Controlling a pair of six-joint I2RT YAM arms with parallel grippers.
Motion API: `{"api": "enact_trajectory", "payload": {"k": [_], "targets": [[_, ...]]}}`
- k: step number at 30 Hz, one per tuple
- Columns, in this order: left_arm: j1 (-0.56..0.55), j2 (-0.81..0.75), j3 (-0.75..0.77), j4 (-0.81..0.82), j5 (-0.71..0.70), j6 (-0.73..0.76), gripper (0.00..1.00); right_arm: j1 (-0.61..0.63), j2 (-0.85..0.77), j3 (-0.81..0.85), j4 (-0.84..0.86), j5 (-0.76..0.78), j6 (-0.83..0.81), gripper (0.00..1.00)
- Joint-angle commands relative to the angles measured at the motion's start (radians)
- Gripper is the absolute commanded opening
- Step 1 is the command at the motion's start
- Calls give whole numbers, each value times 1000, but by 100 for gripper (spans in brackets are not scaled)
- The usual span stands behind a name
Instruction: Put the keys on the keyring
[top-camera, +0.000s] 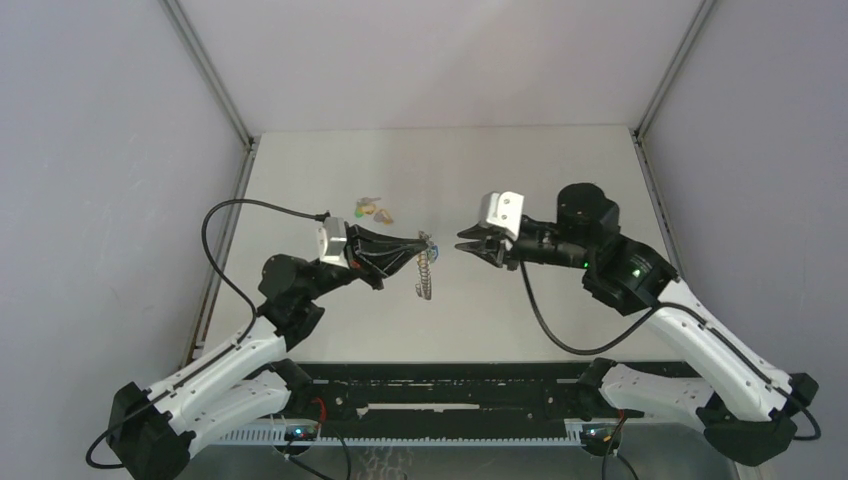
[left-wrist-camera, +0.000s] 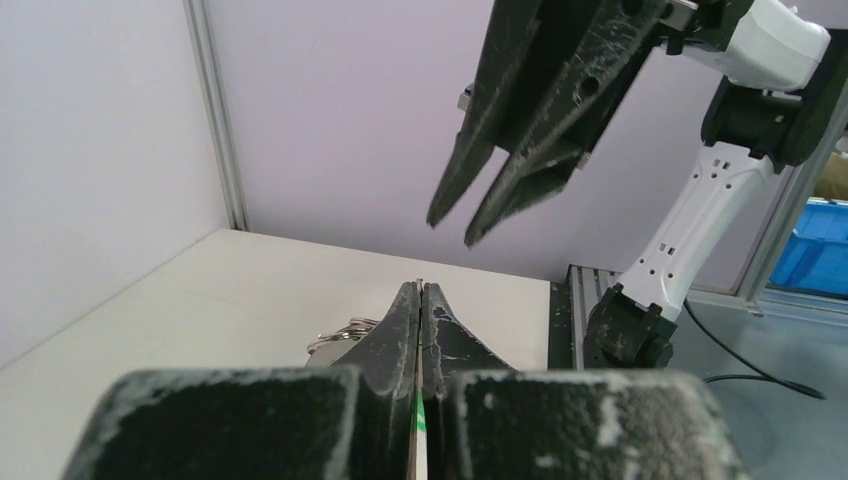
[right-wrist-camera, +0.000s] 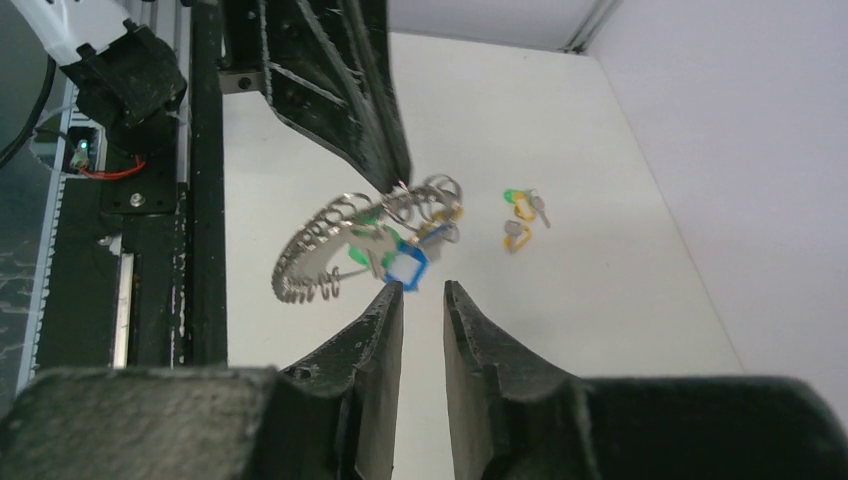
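Silvery and ribbed like a coil, the keyring (right-wrist-camera: 305, 262) hangs above the middle of the table (top-camera: 540, 180). My left gripper (left-wrist-camera: 420, 290) pinches it at its upper edge, jaws clamped tight together. A cluster of keys (right-wrist-camera: 405, 265) dangles at the ring, with blue, green and yellow heads; they look threaded on, though I can't be certain. My right gripper (right-wrist-camera: 422, 300) sits just right of the ring, jaws slightly parted and holding nothing. Farther back and to the left, a few loose keys (top-camera: 372, 210) lie on the table. I'd call the job partly done, with those still to fetch and thread.
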Motion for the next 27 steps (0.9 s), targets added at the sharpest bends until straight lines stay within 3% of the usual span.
{"api": "enact_trajectory", "payload": {"k": [1,13,27], "targets": [[-5,-24,-8,102,6,-37,0,-105,-49,-15,90,-231,51,22],[-6,25,16,198,86,-107,0,-142,35,-14,171,-450,84,23],[-5,37,23,231,118,-125,0,-144,90,-14,204,-475,110,23]]}}
